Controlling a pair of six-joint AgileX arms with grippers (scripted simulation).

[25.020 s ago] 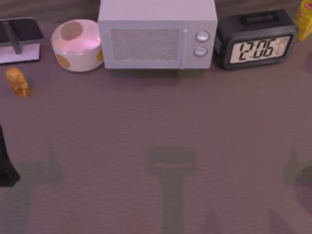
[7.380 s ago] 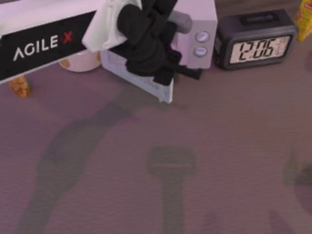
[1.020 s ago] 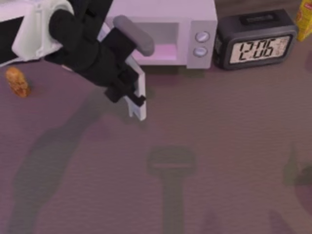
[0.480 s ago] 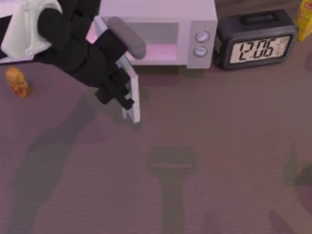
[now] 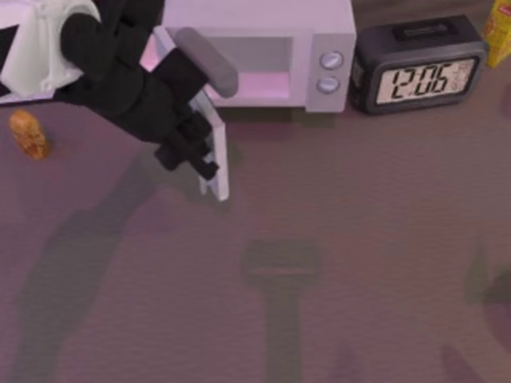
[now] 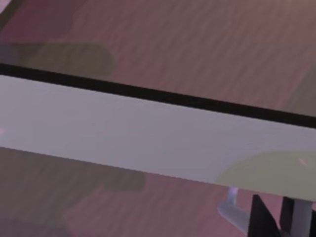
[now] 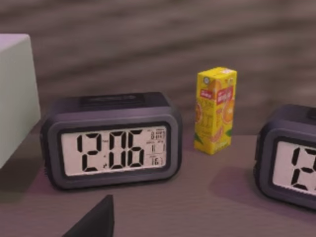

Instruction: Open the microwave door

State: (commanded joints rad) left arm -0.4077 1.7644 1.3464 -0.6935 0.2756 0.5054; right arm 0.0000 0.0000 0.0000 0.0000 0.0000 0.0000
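The white microwave [image 5: 327, 32] stands at the back of the table with its cavity showing. The microwave door [image 5: 219, 163] is swung out toward the front, roughly square to the microwave's face. My left gripper [image 5: 196, 163] reaches in from the back left and sits at the door's free end, shut on the door's handle. In the left wrist view the door [image 6: 148, 138] fills the frame as a white band, with the pale handle [image 6: 232, 212] running into my gripper [image 6: 276, 219]. My right gripper [image 7: 98, 219] shows only as a dark tip and is outside the top view.
A black digital clock [image 5: 419, 68] stands just right of the microwave, with a yellow juice box [image 5: 499, 32] behind it. The right wrist view also shows a second clock [image 7: 291, 158]. A small yellow-brown item [image 5: 29, 134] lies at the left.
Over the last second the door has swung a little farther open, its free end moving left with my left gripper. Nothing has visibly changed in the last half second.
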